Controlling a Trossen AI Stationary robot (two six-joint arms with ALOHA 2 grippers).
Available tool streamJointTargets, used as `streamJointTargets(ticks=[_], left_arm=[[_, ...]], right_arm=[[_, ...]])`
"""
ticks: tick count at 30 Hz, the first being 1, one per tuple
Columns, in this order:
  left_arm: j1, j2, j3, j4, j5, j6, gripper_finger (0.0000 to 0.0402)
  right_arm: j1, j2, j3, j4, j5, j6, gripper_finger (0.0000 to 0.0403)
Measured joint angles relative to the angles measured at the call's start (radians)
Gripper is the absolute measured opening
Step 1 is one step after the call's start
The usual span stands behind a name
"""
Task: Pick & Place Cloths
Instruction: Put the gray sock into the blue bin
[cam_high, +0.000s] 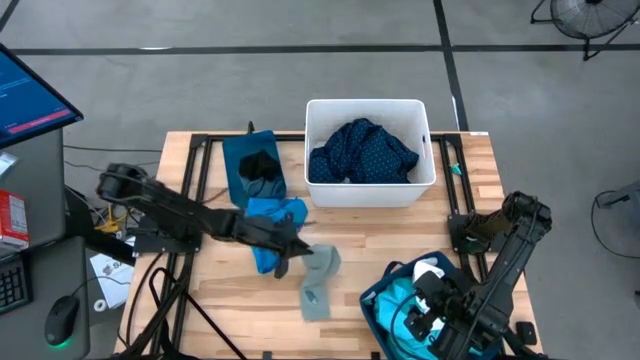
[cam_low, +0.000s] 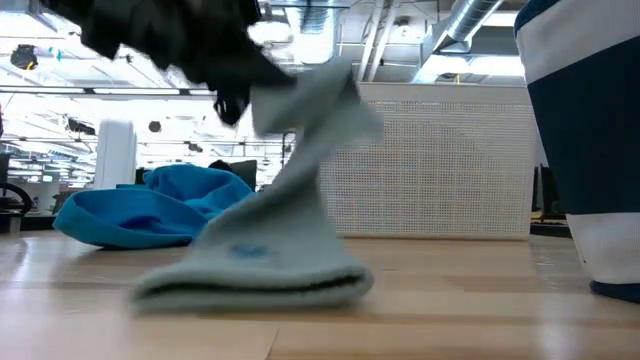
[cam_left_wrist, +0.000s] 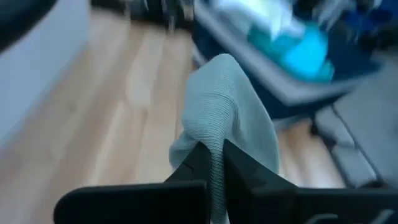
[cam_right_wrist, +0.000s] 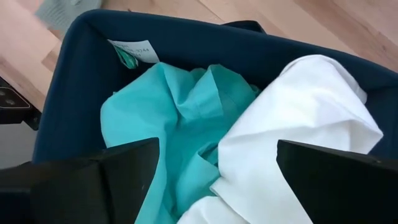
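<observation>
My left gripper (cam_high: 297, 252) reaches from the table's left to mid-table and is shut on a pale blue-grey cloth (cam_high: 320, 280). A bright blue cloth (cam_high: 275, 222) lies on the wood just behind it. My right gripper (cam_right_wrist: 214, 180) hovers open over a navy fabric bin (cam_high: 385, 295) at the near right. It touches nothing. A turquoise cloth (cam_right_wrist: 180, 112) and a white cloth (cam_right_wrist: 305, 118) lie in that bin. A navy dotted cloth (cam_high: 362, 150) fills the white tub (cam_high: 420, 110). Small black pieces (cam_high: 258, 165) sit in the teal bin (cam_high: 240, 150). My left gripper pinches a raised ridge of the pale blue-grey cloth (cam_left_wrist: 214, 146) between its two fingers (cam_left_wrist: 199, 163). It comes in slanting from above and the table's left. The held end (cam_low: 310, 95) is lifted. The cloth drapes down from it, and its lower end (cam_low: 250, 280) lies on the table.
The white tub stands at the far middle, and the teal bin to its left. The navy bin's wall (cam_low: 585, 150) rises close on the right in the low view. Bare wood (cam_high: 220, 290) shows near the left arm. A monitor and desk items stand beyond the table's left edge.
</observation>
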Motion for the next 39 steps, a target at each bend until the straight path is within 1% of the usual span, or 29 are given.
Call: streamJointTargets(ticks=[3,5,8,10,12,14,17,19,21,24,26,28,33,36,39], left_arm=[[0.0,-0.119,0.0,-0.006,-0.053,0.0,0.0],[0.001,-0.206,0.0,-0.014,-0.071,0.0,0.0],[0.001,-0.341,0.0,-0.06,-0.1,0.013,0.0],[0.001,-0.427,0.0,-0.101,-0.138,0.044,0.0],[0.0,-0.51,0.0,-0.138,-0.213,0.067,0.0],[0.001,-0.587,0.0,-0.185,-0.308,0.089,0.0],[0.001,-0.683,0.0,-0.284,-0.462,0.179,0.0],[0.005,-0.731,0.0,-0.366,-0.574,0.23,0.0],[0.026,-0.767,0.0,-0.441,-0.665,0.26,0.0],[0.088,-0.811,0.0,-0.553,-0.742,0.283,0.0],[0.151,-0.824,0.0,-0.62,-0.767,0.293,0.0],[0.222,-0.827,0.0,-0.673,-0.77,0.309,0.0],[0.409,-0.824,-0.03,-0.686,-0.76,0.438,0.0],[0.527,-0.817,-0.037,-0.686,-0.693,0.52,0.0],[0.645,-0.81,-0.046,-0.682,-0.602,0.575,0.0]], right_arm=[[0.0,0.0,0.0,0.0,0.0,0.0,0.0317],[0.0,0.0,0.0,-0.001,0.001,-0.002,0.0317],[-0.007,0.0,0.0,-0.018,0.009,-0.007,0.0317],[-0.011,0.0,0.0,-0.021,0.029,-0.002,0.0317],[-0.017,0.0,0.0,-0.014,0.049,0.0,0.0317],[-0.025,0.0,0.0,-0.003,0.049,0.0,0.0317],[-0.034,0.0,0.0,0.012,0.049,-0.002,0.0317],[-0.039,0.0,0.0,0.012,0.049,-0.002,0.0317],[-0.046,0.0,0.0,0.012,0.049,-0.002,0.0317],[-0.057,0.0,0.0,0.012,0.047,-0.008,0.0317],[-0.065,0.0,0.0,0.012,0.046,-0.008,0.0317],[-0.074,0.0,0.0,0.012,0.046,-0.009,0.0317],[-0.101,0.0,0.0,0.012,0.046,-0.035,0.0317],[-0.123,0.0,0.0,0.012,0.047,-0.053,0.0317],[-0.149,0.0,0.0,0.013,0.05,-0.067,0.0317]])
